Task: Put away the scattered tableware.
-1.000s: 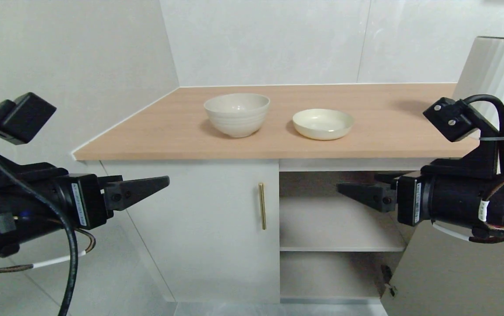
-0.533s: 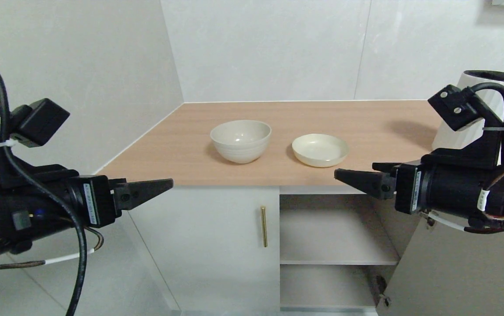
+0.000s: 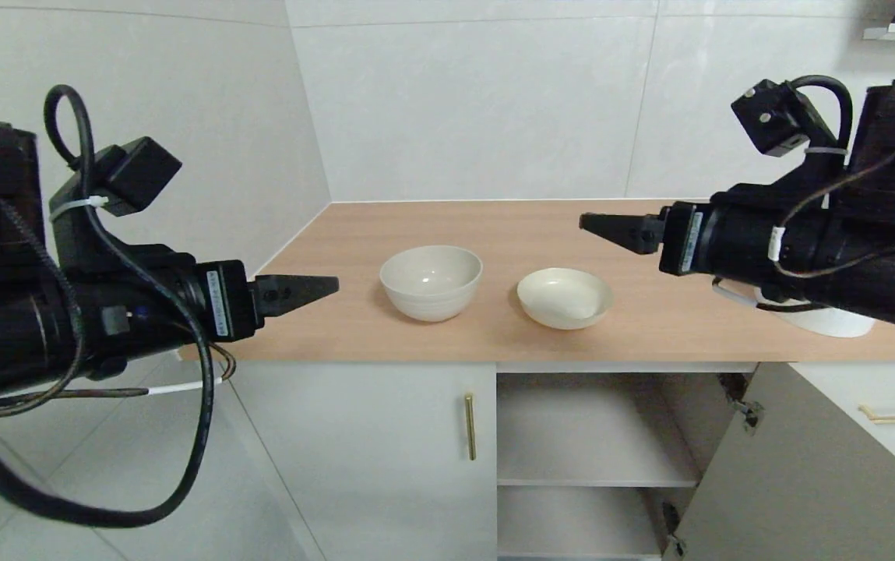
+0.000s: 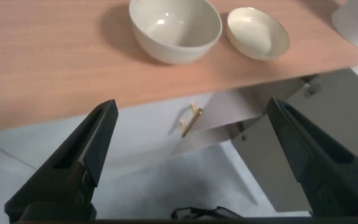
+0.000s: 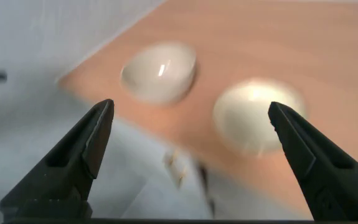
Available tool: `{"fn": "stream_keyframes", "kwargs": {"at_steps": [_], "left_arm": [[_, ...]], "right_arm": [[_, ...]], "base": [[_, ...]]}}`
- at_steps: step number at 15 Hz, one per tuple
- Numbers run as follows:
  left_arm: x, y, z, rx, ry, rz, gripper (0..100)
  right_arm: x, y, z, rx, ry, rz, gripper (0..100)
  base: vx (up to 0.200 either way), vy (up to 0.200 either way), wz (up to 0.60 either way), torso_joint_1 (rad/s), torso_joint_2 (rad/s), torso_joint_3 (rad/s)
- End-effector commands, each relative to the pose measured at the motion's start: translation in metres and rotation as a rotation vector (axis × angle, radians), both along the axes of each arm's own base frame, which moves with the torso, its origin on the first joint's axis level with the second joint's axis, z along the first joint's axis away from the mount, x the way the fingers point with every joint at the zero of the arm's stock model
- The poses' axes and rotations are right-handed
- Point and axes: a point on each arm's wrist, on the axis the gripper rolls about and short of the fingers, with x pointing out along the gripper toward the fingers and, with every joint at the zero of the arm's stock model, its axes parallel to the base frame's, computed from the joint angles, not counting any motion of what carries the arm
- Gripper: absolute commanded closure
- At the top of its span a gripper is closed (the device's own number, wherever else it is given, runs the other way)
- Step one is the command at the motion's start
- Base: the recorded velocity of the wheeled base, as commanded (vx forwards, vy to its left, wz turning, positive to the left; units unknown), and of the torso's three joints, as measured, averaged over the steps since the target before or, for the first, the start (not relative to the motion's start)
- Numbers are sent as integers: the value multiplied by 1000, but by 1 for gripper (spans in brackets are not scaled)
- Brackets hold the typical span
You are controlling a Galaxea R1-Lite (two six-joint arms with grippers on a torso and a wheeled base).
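With the right arm raised slightly and the left arm still at its earlier height, the left gripper (image 3: 324, 287) and right gripper (image 3: 592, 224), jaws apart and empty, are placed left of the bowl (image 3: 431, 282) and right of the dish (image 3: 564, 297); grasping is judged next. Wrist labels (image 3: 689, 241) cannot be read.

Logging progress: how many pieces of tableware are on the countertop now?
2. A deep bowl sits on the countertop toward the robot's left; a shallow dish sits just right of it, apart. More may be hidden behind the right arm.
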Motion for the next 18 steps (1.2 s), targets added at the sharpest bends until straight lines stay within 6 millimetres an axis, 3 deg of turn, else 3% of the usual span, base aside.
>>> {"fn": "stream_keyframes", "kwargs": {"at_steps": [1,3,4,8,9,12,15,18], "left_arm": [[37,-4,-13,20,59,34,0],[73,-12,-10,-46,66,69,0],[84,-15,-9,-94,69,87,0],[108,-12,-8,-131,94,131,0],[115,-13,-7,-114,151,144,0],[135,-14,4,-162,283,206,0],[158,-20,-14,-126,367,239,0],[184,-42,-51,-58,406,305,0]], "right_arm": [[44,17,-13,-26,14,-93,0],[68,27,-26,-15,58,-238,0],[72,23,-22,-5,85,-262,0],[71,10,2,56,312,-313,0],[69,9,1,43,397,-309,0],[78,13,-14,15,439,-320,0],[84,15,-23,-4,450,-351,0],[89,17,-31,-20,457,-387,0]], "base": [[0,0,0,0,0,0],[0,0,0,0,0,0],[0,0,0,0,0,0],[0,0,0,0,0,0],[0,0,0,0,0,0],[0,0,0,0,0,0],[0,0,0,0,0,0],[0,0,0,0,0,0]]}}
